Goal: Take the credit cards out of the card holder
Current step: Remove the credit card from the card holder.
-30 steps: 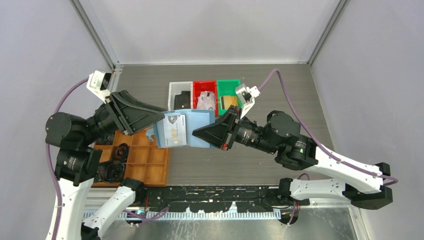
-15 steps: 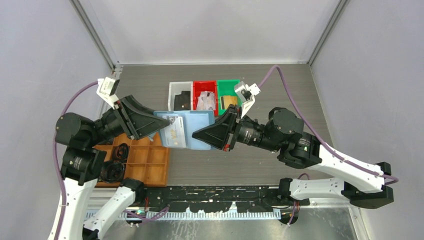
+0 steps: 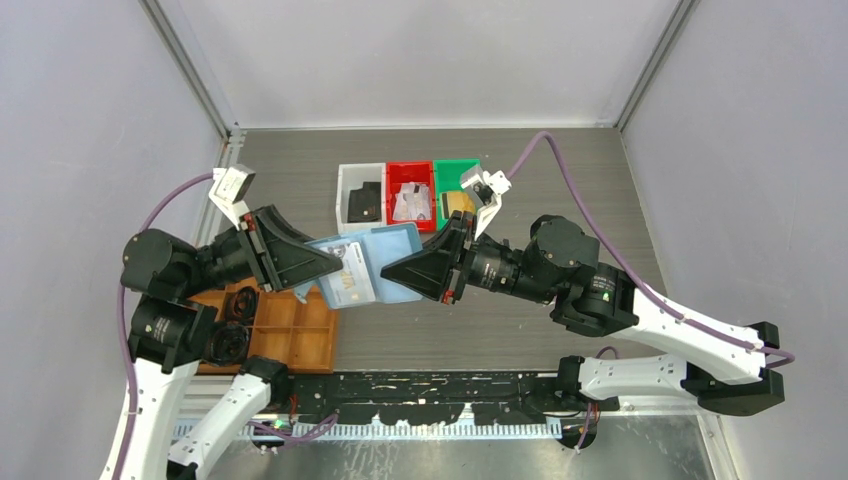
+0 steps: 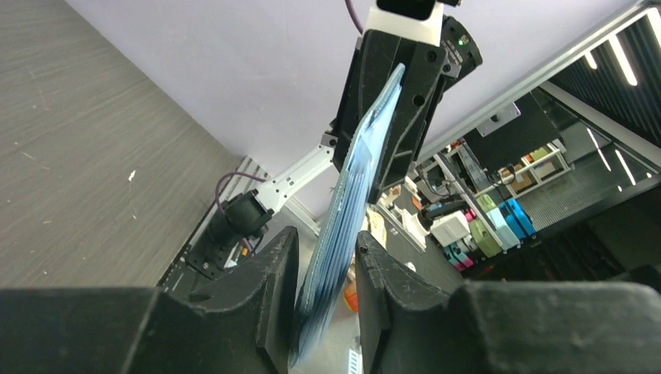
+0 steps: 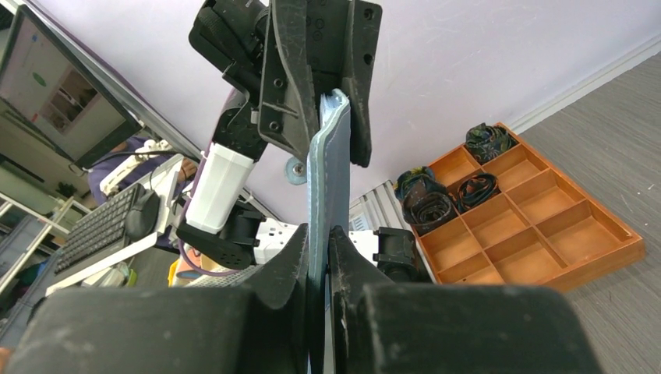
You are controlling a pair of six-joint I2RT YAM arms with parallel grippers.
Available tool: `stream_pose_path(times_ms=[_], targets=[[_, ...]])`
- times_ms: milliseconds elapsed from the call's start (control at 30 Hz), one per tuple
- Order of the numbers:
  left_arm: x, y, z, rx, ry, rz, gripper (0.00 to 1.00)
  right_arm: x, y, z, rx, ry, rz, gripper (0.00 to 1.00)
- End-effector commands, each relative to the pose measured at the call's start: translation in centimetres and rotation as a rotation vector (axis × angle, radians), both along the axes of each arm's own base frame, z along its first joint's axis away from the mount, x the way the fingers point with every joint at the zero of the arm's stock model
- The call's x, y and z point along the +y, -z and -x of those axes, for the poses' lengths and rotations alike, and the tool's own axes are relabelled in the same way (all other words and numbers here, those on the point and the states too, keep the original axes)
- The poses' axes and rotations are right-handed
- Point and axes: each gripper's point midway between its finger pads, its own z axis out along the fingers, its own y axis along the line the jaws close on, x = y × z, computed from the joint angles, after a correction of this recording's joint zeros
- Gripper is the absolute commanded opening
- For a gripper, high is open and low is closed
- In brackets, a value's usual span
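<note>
Two ends of the soft light-blue bifold card holder (image 3: pixel 392 250), held aloft, are engaged: right gripper (image 5: pixel 318 234) clamped on it, left gripper (image 4: pixel 326 243) part-open astride its edge, where only the thin silver-white credit card (image 3: pixel 350 280) should be pinched.

Holder (image 3: pixel 398 262) light blue. Card (image 3: pixel 349 279) in it silver-white with gold print. Bins: white (image 3: pixel 346 172), red (image 3: pixel 396 170), green (image 3: pixel 452 166). Tray (image 3: pixel 302 338) orange-brown. Bench (image 3: pixel 570 185) dark grey with a streaked grain. Left hand (image 3: pixel 334 266) and right hand (image 3: pixel 386 270) black. Cable (image 3: pixel 560 158) purple.

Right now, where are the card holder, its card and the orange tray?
card holder (image 3: pixel 387 245), top view, bare blue panel
credit card (image 3: pixel 355 286), top view, printed face
orange tray (image 3: pixel 305 345), top view, empty compartment
</note>
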Motion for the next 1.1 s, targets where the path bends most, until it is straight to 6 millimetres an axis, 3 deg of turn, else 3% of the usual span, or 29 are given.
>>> stream_pose_path(times_ms=[0, 300, 400, 533, 667, 767, 833, 967, 1067], targets=[[0.1, -0.1, 2.0, -0.043, 0.075, -0.007, 0.33, -1.1, -4.0, -0.2, -0.063, 0.036, -0.112, 0.01], [0.0, 0.4, 2.4, -0.032, 0.123, -0.015, 0.44, -0.9, -4.0, -0.2, -0.055, 0.033, -0.132, 0.01], [-0.1, 1.0, 1.7, -0.049, 0.093, -0.022, 0.34, -0.9, -3.8, -0.3, -0.052, 0.037, -0.131, 0.01], [0.3, 1.0, 0.3, -0.110, -0.013, -0.040, 0.12, -1.3, -3.2, -0.6, -0.040, 0.057, -0.120, 0.01], [0.4, 0.4, -0.3, -0.167, -0.047, -0.058, 0.03, -2.1, -1.7, -2.0, -0.005, 0.147, -0.078, 0.22], [0.3, 0.7, -0.6, -0.179, -0.049, -0.089, 0.00, -3.3, -0.7, -3.4, 0.014, 0.244, -0.031, 0.52], [0.4, 1.2, -1.2, -0.199, -0.070, -0.122, 0.00, -4.9, -1.1, -4.5, 0.016, 0.328, -0.011, 0.56], [0.8, 2.9, -3.2, -0.186, -0.138, -0.210, 0.00, -8.4, -4.4, -5.2, 0.015, 0.424, -0.064, 0.59], [1.3, 5.1, -5.4, -0.119, -0.213, -0.309, 0.00, -8.1, -5.5, -4.4, 0.005, 0.378, -0.074, 0.59]])
